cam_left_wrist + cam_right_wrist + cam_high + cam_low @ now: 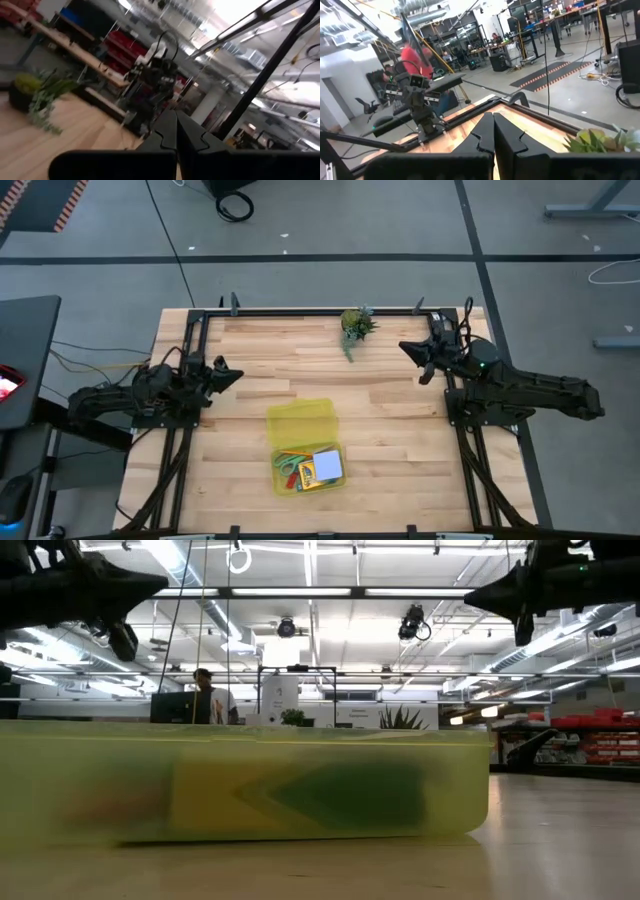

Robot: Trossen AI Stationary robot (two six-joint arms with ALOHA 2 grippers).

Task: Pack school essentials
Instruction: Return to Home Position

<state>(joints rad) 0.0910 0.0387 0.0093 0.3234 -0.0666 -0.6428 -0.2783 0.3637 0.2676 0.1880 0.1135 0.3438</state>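
Left pincer [228, 373]: pinched together, empty, over the tabletop's [400, 440] left side.
Right pincer [412, 352]: pinched together, empty, near the plant [355, 325].
School things: scissors [288, 465], crayons [308, 473] and note pad [328, 464] lie inside the yellow box [300, 418].

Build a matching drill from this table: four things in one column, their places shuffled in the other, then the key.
Things
1. potted plant
2. green-handled scissors
3. left arm
4. right arm

Places
A. raised at the right side of the table, jaws shut
B. inside the yellow case
C. raised at the table's left side, jaws shut
D. middle of the table's far edge

Pairs: 1-D, 2-B, 3-C, 4-A
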